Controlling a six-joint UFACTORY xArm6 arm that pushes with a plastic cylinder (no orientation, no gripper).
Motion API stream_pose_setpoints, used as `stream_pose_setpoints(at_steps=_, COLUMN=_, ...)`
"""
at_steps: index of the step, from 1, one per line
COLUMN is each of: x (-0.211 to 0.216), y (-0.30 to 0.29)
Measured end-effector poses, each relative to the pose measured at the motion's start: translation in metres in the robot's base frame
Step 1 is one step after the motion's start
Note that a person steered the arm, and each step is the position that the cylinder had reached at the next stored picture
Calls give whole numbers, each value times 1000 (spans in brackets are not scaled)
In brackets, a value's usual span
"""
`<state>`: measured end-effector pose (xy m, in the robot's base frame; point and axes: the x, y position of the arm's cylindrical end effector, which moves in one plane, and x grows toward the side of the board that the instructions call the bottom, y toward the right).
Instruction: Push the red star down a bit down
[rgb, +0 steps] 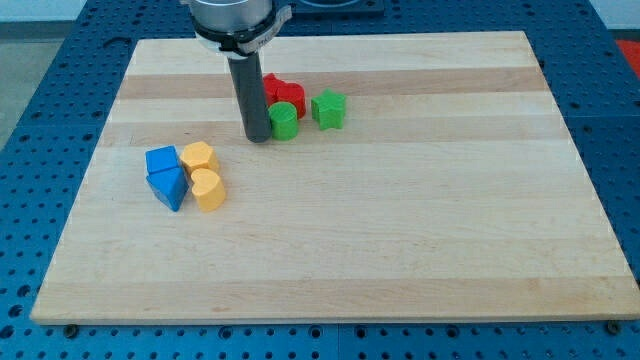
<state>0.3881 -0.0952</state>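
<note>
The red star (284, 93) lies near the view's top centre, partly hidden behind my rod and a green cylinder (284, 121) that touches its lower edge. A green star (329, 109) sits just right of the red block. My tip (256, 137) rests on the board immediately left of the green cylinder, below and left of the red star.
A cluster lies at the view's left: a blue cube (161, 160), a blue triangular block (169, 187), a yellow hexagonal block (199, 156) and a yellow heart (208, 189). The wooden board (400, 230) sits on a blue perforated table.
</note>
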Motion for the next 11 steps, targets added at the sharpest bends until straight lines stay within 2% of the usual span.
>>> stream_pose_setpoints(at_steps=2, x=-2, y=36)
stream_pose_setpoints(at_steps=3, x=-2, y=7)
stream_pose_setpoints(at_steps=4, x=-6, y=-54)
stream_pose_setpoints(at_steps=5, x=-28, y=-97)
stream_pose_setpoints(at_steps=6, x=-82, y=-104)
stream_pose_setpoints(at_steps=7, x=-103, y=-93)
stream_pose_setpoints(at_steps=10, x=-94, y=1)
stream_pose_setpoints(at_steps=11, x=-87, y=1)
